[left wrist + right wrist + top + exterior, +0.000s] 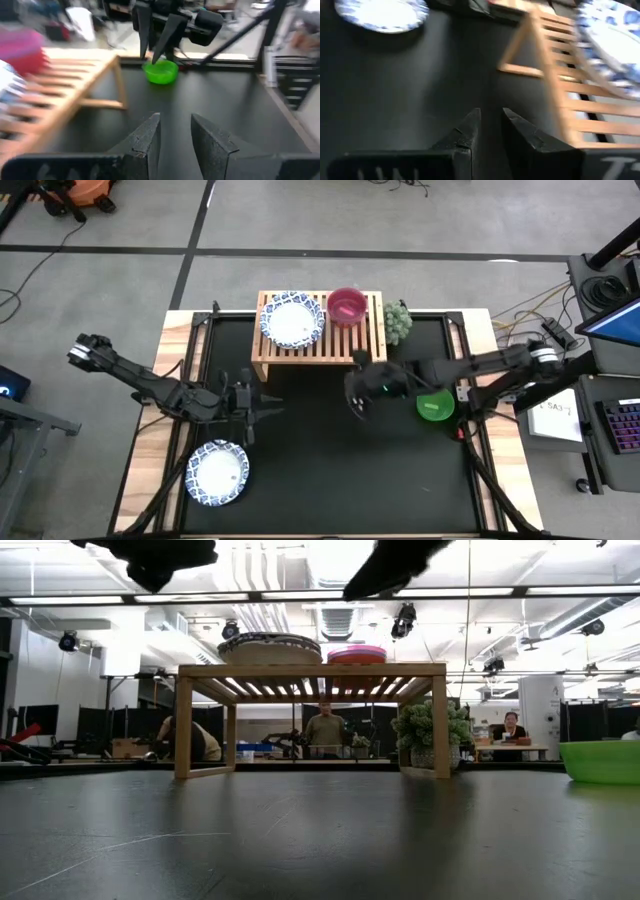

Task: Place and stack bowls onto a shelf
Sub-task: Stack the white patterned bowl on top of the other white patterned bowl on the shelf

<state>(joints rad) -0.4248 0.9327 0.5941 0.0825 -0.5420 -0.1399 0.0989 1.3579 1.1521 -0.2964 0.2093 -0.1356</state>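
Note:
The light-wood shelf [318, 330] stands at the mat's far edge. On its slats rest a white blue-rimmed plate [292, 320], [270, 645] and a magenta bowl [347, 307]. Another white blue-rimmed plate [218, 473] lies on the mat near the left front. A green bowl [435, 406], [161, 71] sits on the mat at the right. My left gripper [262, 408], [175, 116] hovers open and empty left of centre. My right gripper [357, 402], [491, 111] hovers open and empty in front of the shelf, left of the green bowl.
A bumpy green plant-like object [398, 320] stands beside the shelf's right leg. The black mat [330, 480] is bare between the grippers and toward the near edge. People sit in the room beyond the table [325, 730].

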